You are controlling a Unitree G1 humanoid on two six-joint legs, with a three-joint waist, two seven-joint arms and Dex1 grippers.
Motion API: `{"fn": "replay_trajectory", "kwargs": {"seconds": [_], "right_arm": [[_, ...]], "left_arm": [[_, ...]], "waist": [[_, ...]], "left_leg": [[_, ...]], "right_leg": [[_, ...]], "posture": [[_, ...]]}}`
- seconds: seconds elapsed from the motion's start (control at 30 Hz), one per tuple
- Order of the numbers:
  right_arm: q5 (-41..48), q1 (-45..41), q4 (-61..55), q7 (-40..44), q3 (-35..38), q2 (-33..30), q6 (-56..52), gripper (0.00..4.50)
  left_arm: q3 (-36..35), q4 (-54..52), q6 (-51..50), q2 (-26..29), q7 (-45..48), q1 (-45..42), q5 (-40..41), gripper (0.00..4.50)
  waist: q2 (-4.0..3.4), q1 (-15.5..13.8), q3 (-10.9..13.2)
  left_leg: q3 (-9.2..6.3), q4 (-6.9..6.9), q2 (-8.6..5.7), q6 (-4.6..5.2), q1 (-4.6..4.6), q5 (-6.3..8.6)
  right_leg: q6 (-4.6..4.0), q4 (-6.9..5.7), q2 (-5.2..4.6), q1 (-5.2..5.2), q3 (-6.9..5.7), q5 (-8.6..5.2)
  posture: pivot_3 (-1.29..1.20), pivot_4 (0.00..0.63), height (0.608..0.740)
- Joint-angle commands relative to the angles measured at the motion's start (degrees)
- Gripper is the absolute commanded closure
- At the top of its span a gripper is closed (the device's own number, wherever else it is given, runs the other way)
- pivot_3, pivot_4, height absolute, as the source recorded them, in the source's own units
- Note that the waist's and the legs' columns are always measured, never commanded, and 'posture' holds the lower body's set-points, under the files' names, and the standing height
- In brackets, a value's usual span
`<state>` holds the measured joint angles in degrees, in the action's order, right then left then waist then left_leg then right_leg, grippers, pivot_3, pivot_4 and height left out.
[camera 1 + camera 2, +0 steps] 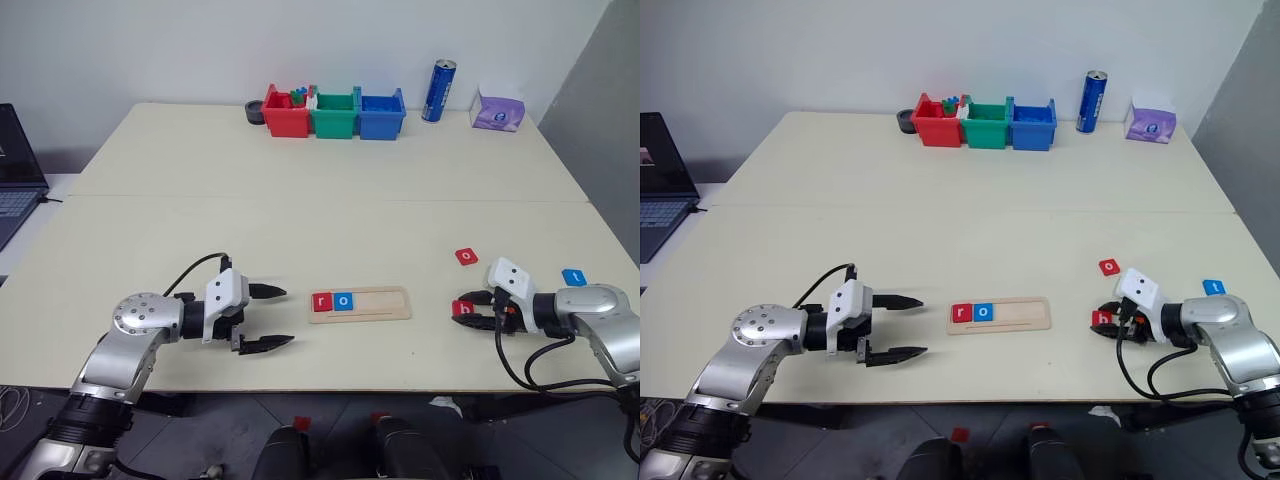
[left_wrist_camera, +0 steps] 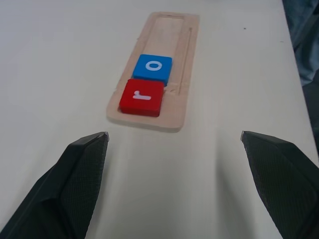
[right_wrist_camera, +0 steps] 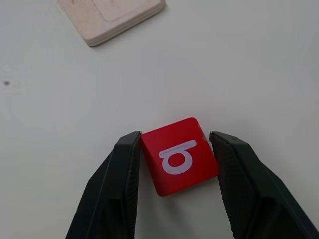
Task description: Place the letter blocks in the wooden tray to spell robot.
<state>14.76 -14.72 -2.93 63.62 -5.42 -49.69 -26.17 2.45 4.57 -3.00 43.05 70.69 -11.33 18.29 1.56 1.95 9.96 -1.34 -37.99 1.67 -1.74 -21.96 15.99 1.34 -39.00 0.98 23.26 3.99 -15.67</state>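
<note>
Red tile marked "b" (image 3: 179,162), flat on the table, bracketed by the right gripper (image 3: 174,169): one black finger against each side edge, closed to the tile's width. The hold looks like a side pinch chosen so the flat piece can be lifted by its edges; whether it is already clear of the table cannot be told.

Left gripper (image 1: 262,318): jaws spread wide, nothing between them, tips aimed at the near end of the wooden tray (image 1: 390,309) and just beside it. Probably parked there as a standby, or to steady the tray.

Wooden tray: lies near the front of the table (image 1: 300,220), between the two grippers. Holds a red "r" (image 1: 322,301) in the first slot and a blue "o" (image 1: 343,300) touching it; the remaining length is bare. Third slot is the likely destination of the "b".

Loose tiles, right side of the table: red "o" (image 1: 466,256) beyond the right gripper; blue "t" (image 1: 574,276) near that arm's wrist. Both lie apart from the tray, awaiting their turn.

Far edge: red, green and blue bins (image 1: 333,113), a blue can (image 1: 438,90).
</note>
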Motion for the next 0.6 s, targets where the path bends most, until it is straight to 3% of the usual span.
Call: {"fn": "replay_trajectory", "kwargs": {"seconds": [0.03,0.27,0.6], "right_arm": [[2.81,-2.85,-7.46,0.56,-0.71,1.79,-2.77,2.64],[-3.55,-12.4,-6.17,-4.29,-10.55,10.2,-5.33,2.64],[-8.25,-17.04,-1.32,-3.85,-16.18,15.2,-1.4,2.64]], "left_arm": [[-1.88,2.5,4.16,-0.46,0.15,0.13,-0.27,0.0],[-1.66,4.32,5.67,-1.09,0.87,-1.71,0.07,0.0],[-1.11,2.8,4.38,-2.05,0.4,-3.64,-0.12,0.0]], "waist": [[-0.01,0.07,0.01],[-0.02,-0.09,0.02],[-0.01,-0.21,0.03]], "left_leg": [[-0.02,0.0,0.0,0.0,0.0,0.0],[-0.03,-0.02,0.01,0.0,-0.02,0.0],[-0.08,-0.02,-0.02,0.0,-0.14,0.0]], "right_leg": [[0.0,0.0,0.0,0.0,-0.01,0.0],[-0.05,-0.01,0.0,0.01,-0.07,0.03],[-0.29,0.0,-0.06,0.05,-0.23,0.17]], "posture": [[0.0,0.15,0.74],[0.0,0.15,0.74],[0.0,0.15,0.74]]}}
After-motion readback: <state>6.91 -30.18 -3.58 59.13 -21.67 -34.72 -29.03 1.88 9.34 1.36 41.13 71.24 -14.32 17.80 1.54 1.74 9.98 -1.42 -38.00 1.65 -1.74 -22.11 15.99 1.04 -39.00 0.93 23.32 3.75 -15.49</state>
